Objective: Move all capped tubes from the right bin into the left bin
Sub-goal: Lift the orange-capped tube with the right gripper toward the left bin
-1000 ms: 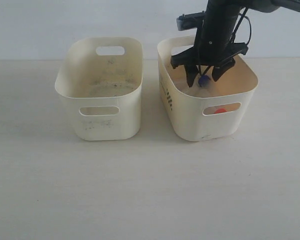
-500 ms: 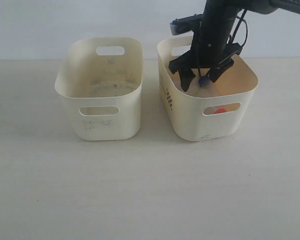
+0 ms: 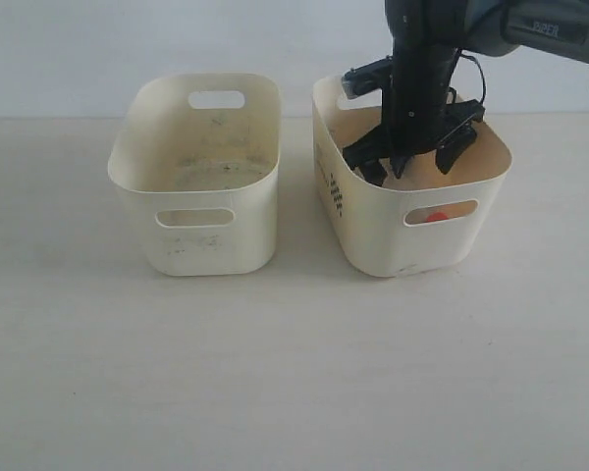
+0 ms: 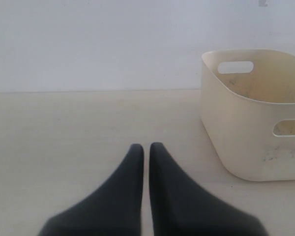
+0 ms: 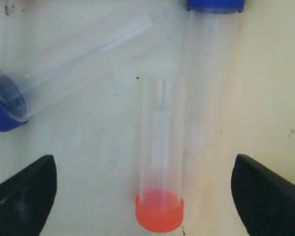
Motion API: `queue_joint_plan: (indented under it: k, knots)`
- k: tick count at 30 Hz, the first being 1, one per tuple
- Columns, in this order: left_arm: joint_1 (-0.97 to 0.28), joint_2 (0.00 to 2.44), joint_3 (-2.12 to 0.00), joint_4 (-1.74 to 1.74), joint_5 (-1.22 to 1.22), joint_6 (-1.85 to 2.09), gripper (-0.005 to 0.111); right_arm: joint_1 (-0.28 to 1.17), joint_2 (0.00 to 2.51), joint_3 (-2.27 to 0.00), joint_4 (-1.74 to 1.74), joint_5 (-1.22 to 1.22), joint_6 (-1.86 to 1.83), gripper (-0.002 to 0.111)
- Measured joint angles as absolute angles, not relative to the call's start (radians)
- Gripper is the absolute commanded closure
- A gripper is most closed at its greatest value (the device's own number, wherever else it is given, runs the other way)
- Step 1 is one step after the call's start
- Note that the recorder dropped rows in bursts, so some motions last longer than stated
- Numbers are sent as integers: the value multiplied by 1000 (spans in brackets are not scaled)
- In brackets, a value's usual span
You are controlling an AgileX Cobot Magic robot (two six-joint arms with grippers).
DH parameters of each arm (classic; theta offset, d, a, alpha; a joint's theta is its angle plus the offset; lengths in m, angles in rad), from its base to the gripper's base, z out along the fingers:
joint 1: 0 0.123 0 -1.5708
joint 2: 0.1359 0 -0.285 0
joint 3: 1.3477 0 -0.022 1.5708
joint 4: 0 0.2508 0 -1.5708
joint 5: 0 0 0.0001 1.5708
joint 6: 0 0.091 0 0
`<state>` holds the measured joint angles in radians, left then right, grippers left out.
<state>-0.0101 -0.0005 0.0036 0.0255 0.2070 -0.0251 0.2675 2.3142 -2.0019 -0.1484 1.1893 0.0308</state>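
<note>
My right gripper [image 3: 412,157] reaches down inside the right bin [image 3: 452,245], which carries a black checkered print on its side. It is open, with wide-spread fingers [image 5: 24,191]. Between them on the bin floor lies a clear tube with an orange-red cap [image 5: 160,162]; its cap [image 3: 434,215] shows through the front slot. Two blue-capped tubes lie beside it, one angled [image 5: 64,69], one partly cut off [image 5: 211,64]. The left bin [image 3: 196,235] has a speckled floor and no tubes in sight. My left gripper [image 4: 146,147] is shut on nothing, away from the left bin [image 4: 236,137].
Both bins stand side by side on a pale tabletop [image 3: 275,373], a narrow gap between them. A white wall [image 3: 128,49] rises behind. The right arm [image 3: 422,69] comes down from the top right over the right bin.
My right gripper has sunk deeper into the right bin and turned. The right bin has shifted slightly to the right. The blue cap seen between the fingers is now hidden behind them.
</note>
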Motion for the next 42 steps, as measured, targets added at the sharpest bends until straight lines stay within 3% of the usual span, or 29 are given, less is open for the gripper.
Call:
queue_joint_plan:
  k: [5,7,10,12,18,20,22,23,31,42]
  knots:
    - [-10,0,4,25,207,-25,102,270,2350,-2002,-151,1189,38,19]
    - [-10,0,4,25,207,-25,102,270,2370,-2002,-151,1189,45,25]
    - [-10,0,4,25,207,-25,102,270,2391,-2002,-151,1189,50,54]
    - [-10,0,4,25,207,-25,102,270,2398,-2002,-151,1191,52,64]
    - [-10,0,4,25,207,-25,102,270,2411,-2002,-134,1193,52,65]
    - [-10,0,4,25,207,-25,102,270,2416,-2002,-120,1193,50,75]
    - [-10,0,4,25,207,-25,102,270,2416,-2002,-111,1193,53,103]
    - [-10,0,4,25,207,-25,102,270,2416,-2002,-109,1193,53,108]
    - [-10,0,4,25,207,-25,102,270,2398,-2002,-96,1191,72,108]
    - [-10,0,4,25,207,-25,102,270,2190,-2002,-87,1178,85,108]
